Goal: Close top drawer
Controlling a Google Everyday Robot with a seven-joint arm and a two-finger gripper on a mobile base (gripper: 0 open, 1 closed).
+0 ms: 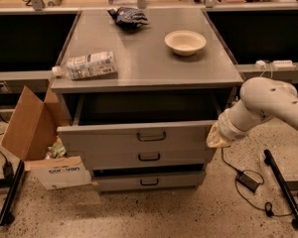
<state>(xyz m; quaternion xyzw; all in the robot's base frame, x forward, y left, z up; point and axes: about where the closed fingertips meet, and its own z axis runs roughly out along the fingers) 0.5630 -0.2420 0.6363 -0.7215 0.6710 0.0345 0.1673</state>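
Observation:
The top drawer (109, 139) of the grey cabinet is pulled out, showing its dark inside. Its plain grey front carries a small dark loop handle (151, 136) at centre. My gripper (214, 136), at the end of the white arm (268, 105), is at the right end of the drawer front, touching or just beside its corner. The two lower drawers (149, 157) sit further in below it.
On the cabinet top (144, 58) lie a plastic bottle (87, 65), a dark bag (129, 16) and a cream bowl (185, 41). An open cardboard box (37, 138) stands on the floor at the left. Cables and a power brick (248, 181) lie at the right.

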